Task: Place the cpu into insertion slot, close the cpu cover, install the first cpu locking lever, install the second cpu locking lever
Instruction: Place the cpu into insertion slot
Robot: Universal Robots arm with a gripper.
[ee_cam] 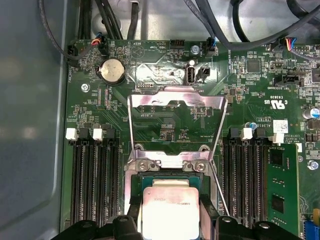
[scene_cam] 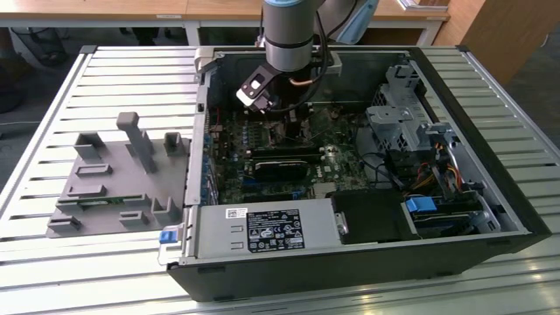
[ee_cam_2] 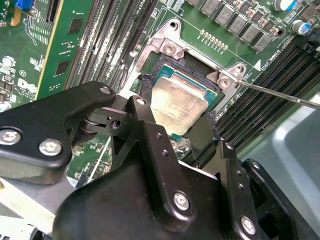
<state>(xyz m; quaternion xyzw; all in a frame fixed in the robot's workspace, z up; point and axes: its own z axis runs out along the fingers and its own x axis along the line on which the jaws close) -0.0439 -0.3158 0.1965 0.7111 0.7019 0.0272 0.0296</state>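
Note gripper (ee_cam_2: 178, 109) clenched on two opposite edges of the cpu (ee_cam_2: 175, 95), directly over the insertion slot (ee_cam_2: 192, 72) inside the computer case (scene_cam: 350, 275). Cannot tell whether fully seated. Note cpu cover (ee_cam: 170, 97) swung open, away from the slot, above the motherboard (ee_cam: 240, 90).

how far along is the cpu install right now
Done: no step shows as finished. In hand: the claw is closed on the cpu right at the insertion slot; whether the chip is fully seated cannot be told. Left: the cpu cover stands flipped open behind the socket, and a thin locking lever sticks out unlatched beside it.
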